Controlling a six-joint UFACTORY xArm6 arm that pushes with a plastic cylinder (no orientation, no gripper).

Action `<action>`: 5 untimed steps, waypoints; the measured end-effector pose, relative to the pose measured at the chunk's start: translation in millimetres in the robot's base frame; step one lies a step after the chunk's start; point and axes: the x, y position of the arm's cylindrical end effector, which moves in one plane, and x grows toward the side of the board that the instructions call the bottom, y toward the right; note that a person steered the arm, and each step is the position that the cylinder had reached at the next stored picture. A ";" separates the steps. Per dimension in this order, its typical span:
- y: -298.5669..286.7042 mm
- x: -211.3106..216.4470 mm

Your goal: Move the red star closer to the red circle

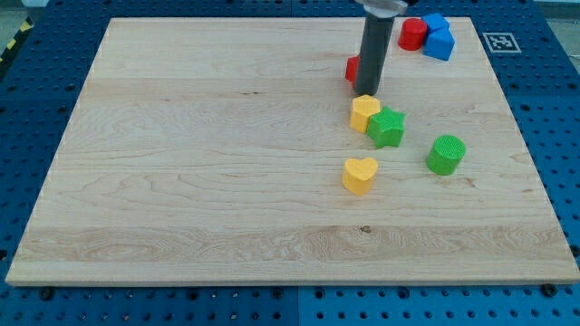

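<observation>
My tip (368, 94) sits low on the wooden counter (181, 181) in the view's upper right part, at the bottom of the dark rod (375, 50) that comes down from the view's top edge. There is no claw on this arm, so nothing is clenched or released — the rod simply ends in the tip.

The red star (352, 69) lies just to the view's left of the rod and is mostly hidden behind it; only a small red edge shows, so its shape cannot be made out. The tip is right beside it, a little lower in the view.

The red circle (412, 34) stands near the counter's top right corner, touching a pair of blue blocks (439, 38) on its right. It is apart from the star, with the rod between the two.

Just below the tip is a yellow block (364, 112), close enough that the tip seems to meet its upper edge. A green star (388, 127) touches that yellow block on its right. A yellow heart (360, 174) lies lower down, apart from both — and a green cylinder (446, 154) stands off to the view's right of the green star
</observation>
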 end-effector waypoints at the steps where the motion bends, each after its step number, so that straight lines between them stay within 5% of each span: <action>1: 1.0 -3.8; 3: -43.9 7.6; 5: -3.4 -13.6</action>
